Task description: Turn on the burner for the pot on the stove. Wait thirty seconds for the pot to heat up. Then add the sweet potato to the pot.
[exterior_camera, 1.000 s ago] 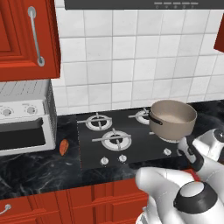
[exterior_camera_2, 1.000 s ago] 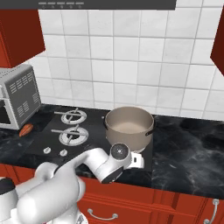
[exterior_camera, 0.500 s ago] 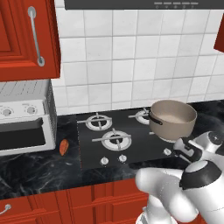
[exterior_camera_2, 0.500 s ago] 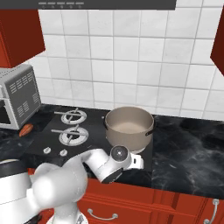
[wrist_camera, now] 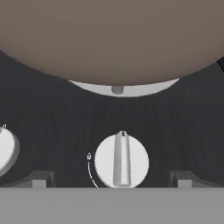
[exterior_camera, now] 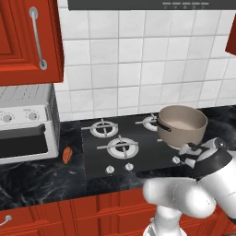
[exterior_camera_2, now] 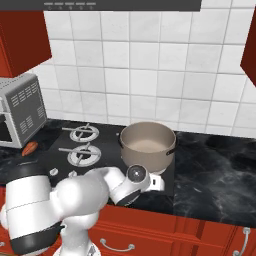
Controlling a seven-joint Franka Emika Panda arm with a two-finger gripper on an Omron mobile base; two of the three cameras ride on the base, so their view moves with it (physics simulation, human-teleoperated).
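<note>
The tool [wrist_camera: 112, 180] is hanging wide open, empty, straddling the stiff knob [wrist_camera: 121, 160]; pinching its raised ridge looks best.

This is a home kitchen. A flat black glass cooktop [exterior_camera: 122, 147] with silver-ringed burners and small silver knobs sits in a dark marbled stone counter [exterior_camera: 32, 177] across the middle of the left base view. Behind it runs a white square-tiled wall [exterior_camera: 138, 69]. Red wooden cabinets [exterior_camera: 25, 41] hang at upper left, and red drawers [exterior_camera_2: 210, 235] line the bottom. A white toaster oven [exterior_camera: 23, 124] stands at left, and a wide taupe-brown metal pot [exterior_camera_2: 147, 145] rests on the cooktop.
</note>
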